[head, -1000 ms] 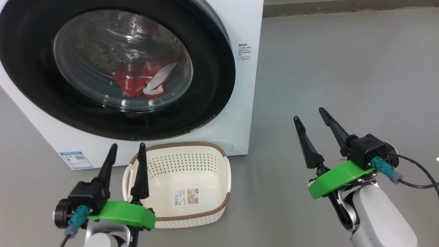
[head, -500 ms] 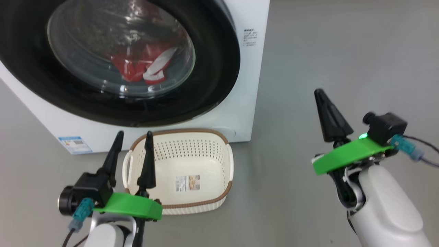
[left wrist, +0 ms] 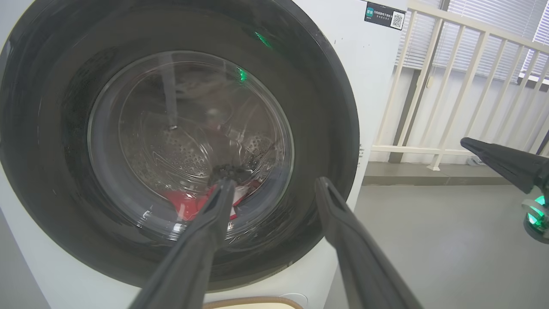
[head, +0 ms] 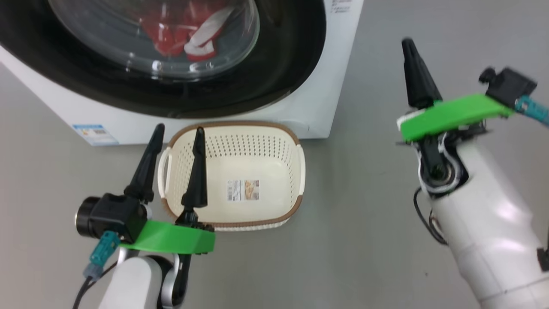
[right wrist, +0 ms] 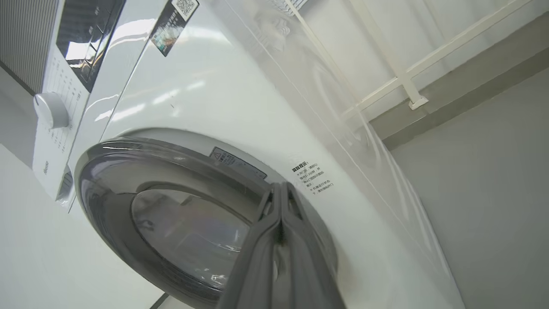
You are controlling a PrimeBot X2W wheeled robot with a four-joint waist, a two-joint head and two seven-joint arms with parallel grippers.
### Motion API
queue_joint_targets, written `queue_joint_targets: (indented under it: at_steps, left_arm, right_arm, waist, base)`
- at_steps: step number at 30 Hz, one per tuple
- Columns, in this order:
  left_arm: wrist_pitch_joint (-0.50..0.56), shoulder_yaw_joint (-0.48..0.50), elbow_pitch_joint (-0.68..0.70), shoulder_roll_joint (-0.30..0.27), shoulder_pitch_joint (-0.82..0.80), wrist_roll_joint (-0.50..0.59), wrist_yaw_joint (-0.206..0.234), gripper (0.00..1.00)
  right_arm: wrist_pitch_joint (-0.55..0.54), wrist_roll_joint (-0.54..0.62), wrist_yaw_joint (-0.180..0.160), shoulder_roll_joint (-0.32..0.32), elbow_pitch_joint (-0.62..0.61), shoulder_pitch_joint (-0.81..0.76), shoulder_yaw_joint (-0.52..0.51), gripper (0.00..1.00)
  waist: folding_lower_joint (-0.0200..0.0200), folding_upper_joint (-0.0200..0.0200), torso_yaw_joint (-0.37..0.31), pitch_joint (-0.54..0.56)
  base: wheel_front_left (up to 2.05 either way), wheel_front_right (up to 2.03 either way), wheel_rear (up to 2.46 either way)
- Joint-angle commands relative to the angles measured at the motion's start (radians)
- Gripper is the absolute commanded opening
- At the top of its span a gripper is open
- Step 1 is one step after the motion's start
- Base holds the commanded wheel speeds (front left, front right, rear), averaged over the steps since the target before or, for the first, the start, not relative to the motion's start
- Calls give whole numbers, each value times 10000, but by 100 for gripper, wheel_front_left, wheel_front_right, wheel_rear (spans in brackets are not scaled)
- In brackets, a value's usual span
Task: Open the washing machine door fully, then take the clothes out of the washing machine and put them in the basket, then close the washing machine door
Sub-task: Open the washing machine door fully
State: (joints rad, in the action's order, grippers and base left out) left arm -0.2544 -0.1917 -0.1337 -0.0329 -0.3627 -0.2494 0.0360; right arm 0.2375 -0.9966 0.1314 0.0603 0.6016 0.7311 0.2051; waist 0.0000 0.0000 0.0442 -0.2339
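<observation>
The white washing machine [head: 339,64] stands at the top of the head view, its black-rimmed door [head: 279,64] shut against the front. Red and white clothes [head: 184,30] lie in the drum behind the glass, also red clothes [left wrist: 184,204] in the left wrist view. The cream basket [head: 296,171] sits empty on the floor below the door. My left gripper [head: 178,131] is open over the basket's left end. My right gripper [head: 407,43] is shut on nothing, raised in the air to the right of the machine; its joined fingers [right wrist: 279,201] point toward the door's right rim [right wrist: 128,146].
Grey floor [head: 364,193] spreads to the right of the machine and basket. A pale railing [left wrist: 450,86] with blinds behind it stands beyond the machine's right side. The control panel and a knob [right wrist: 50,110] are on the machine's upper front.
My right gripper has shut and moved toward the door's right side. The head camera has tilted down, so the machine and basket have shifted up in the picture.
</observation>
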Motion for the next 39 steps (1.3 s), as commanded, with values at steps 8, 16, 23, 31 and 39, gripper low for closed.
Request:
queue_joint_targets:
  at_steps: [8, 16, 23, 31, 39]
  left_arm:
    - [-74, 189, 424, -173, -532, -79, -114, 100]
    - [-74, 82, 633, -173, -812, -135, -109, 100]
    - [-74, -44, 907, -173, -933, -163, -48, 100]
    - [-74, -232, 1166, -173, -889, -68, 24, 100]
    - [-74, -334, 1324, -173, -945, -97, 61, 100]
  right_arm:
    - [-1472, -2908, -7, 110, 75, 1741, -272, 0]
    - [-2852, -4378, -7, 486, -204, 2562, -391, 0]
    - [-4303, -5480, -7, 684, -479, 3208, -445, 0]
    - [-5566, -6119, -7, 1001, -357, 4023, -618, 0]
    - [-6300, -6383, -7, 1058, 256, 4726, -641, 0]
  waist:
    - [0, 0, 503, -1245]
    - [0, 0, 824, -1984]
    - [0, 0, 1065, -2532]
    - [0, 0, 1290, -3021]
    - [0, 0, 1342, -3357]
  base:
    - [0, 0, 0]
    - [0, 0, 0]
    - [0, 0, 0]
    - [0, 0, 0]
    - [0, 0, 0]
